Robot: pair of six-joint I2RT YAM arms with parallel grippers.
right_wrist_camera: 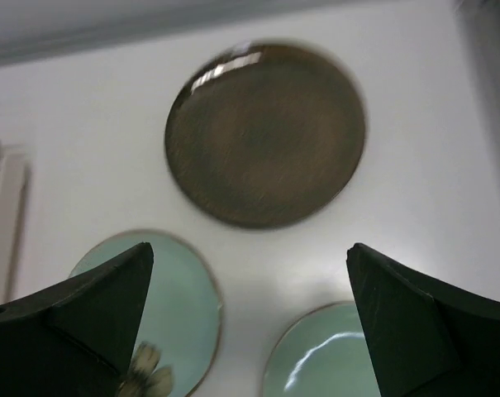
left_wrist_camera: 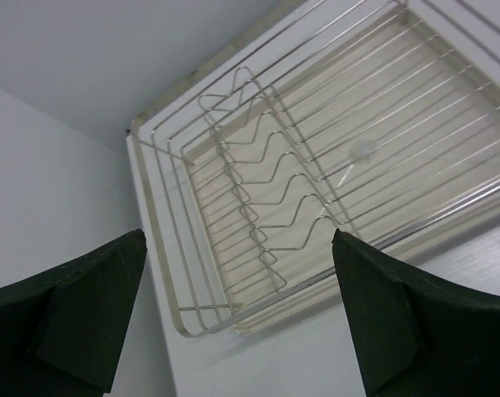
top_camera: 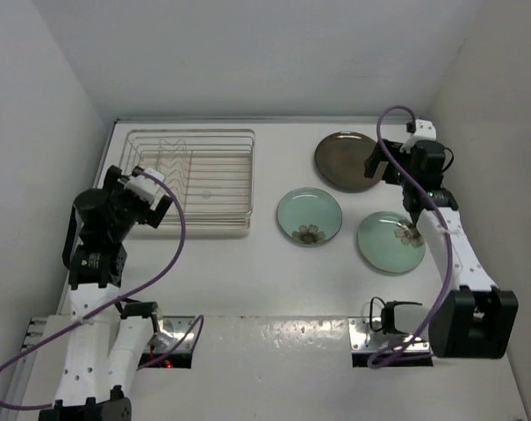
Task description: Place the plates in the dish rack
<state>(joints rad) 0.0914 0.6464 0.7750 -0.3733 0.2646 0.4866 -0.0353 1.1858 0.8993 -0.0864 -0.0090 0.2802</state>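
While left hand (left_wrist_camera: pixel 237 245) views dish rack (left_wrist_camera: pixel 155 192), right hand (right_wrist_camera: pixel 250 252) views plates (right_wrist_camera: pixel 264 134), both apart

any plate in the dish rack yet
No, the dish rack holds none; the brown plate, middle green plate and right green plate lie on the table.

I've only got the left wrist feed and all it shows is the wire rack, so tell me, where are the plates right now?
Observer: All of them lie flat on the table, to the right of the dish rack, which holds nothing.
Operator: Which one is closest to the rack?
Observer: The flower-marked mint plate. It sits apart from the rack's right wall.
Operator: And the others?
Observer: The brown plate is farther back, and the second mint plate is farther right.
Operator: What is the right arm doing?
Observer: The right gripper is open and empty, at the brown plate's right edge.
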